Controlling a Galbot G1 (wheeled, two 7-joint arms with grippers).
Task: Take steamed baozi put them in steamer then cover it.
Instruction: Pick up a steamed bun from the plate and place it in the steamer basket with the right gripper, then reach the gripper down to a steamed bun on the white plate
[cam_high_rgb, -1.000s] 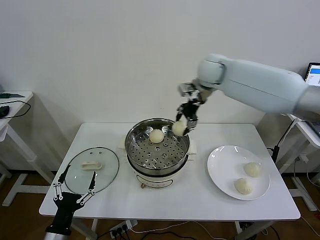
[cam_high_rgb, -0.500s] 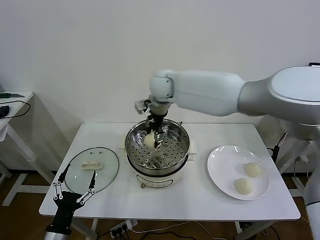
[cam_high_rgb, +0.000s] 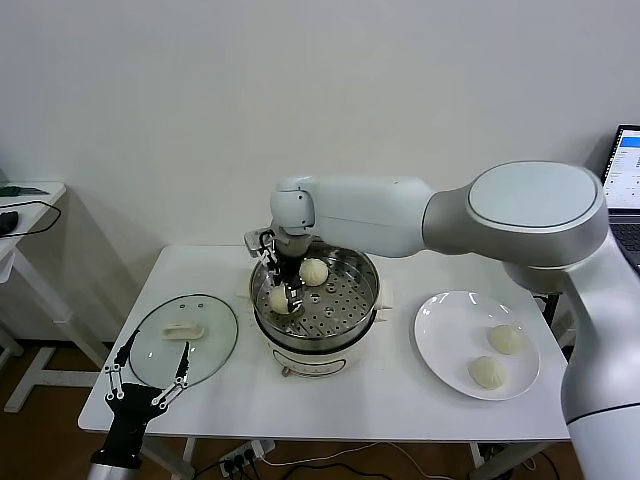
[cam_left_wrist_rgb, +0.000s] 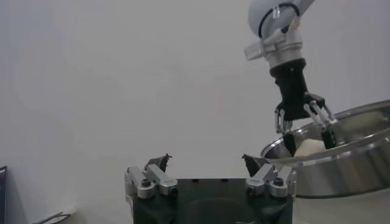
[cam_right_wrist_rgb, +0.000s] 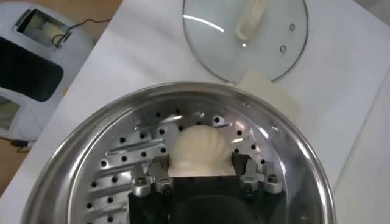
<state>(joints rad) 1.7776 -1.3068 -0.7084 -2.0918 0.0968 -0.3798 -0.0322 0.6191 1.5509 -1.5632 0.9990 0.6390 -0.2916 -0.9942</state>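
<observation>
The steamer (cam_high_rgb: 365, 270) stands mid-table, a shiny pot with a perforated tray (cam_right_wrist_rgb: 122, 152). My right gripper (cam_high_rgb: 283, 298) reaches down into its left side, opening around a baozi (cam_right_wrist_rgb: 198, 149) that sits low on the tray. A second baozi (cam_high_rgb: 314, 271) lies at the back of the tray. Two more baozi (cam_high_rgb: 506, 339) (cam_high_rgb: 487, 372) rest on the white plate (cam_high_rgb: 445, 330) at the right. The glass cover (cam_high_rgb: 215, 335) lies flat on the table at the left. My left gripper (cam_high_rgb: 150, 365) waits open at the table's front-left edge, just in front of the cover.
A laptop (cam_high_rgb: 628, 150) sits at the far right edge. A side table (cam_high_rgb: 20, 200) stands to the left. A white appliance (cam_right_wrist_rgb: 36, 55) sits on the floor beyond the table. Bare tabletop lies in front of the steamer.
My right arm has swung from the steamer's back right rim across to its left side and lowered the baozi onto the tray. The left arm has not moved.
</observation>
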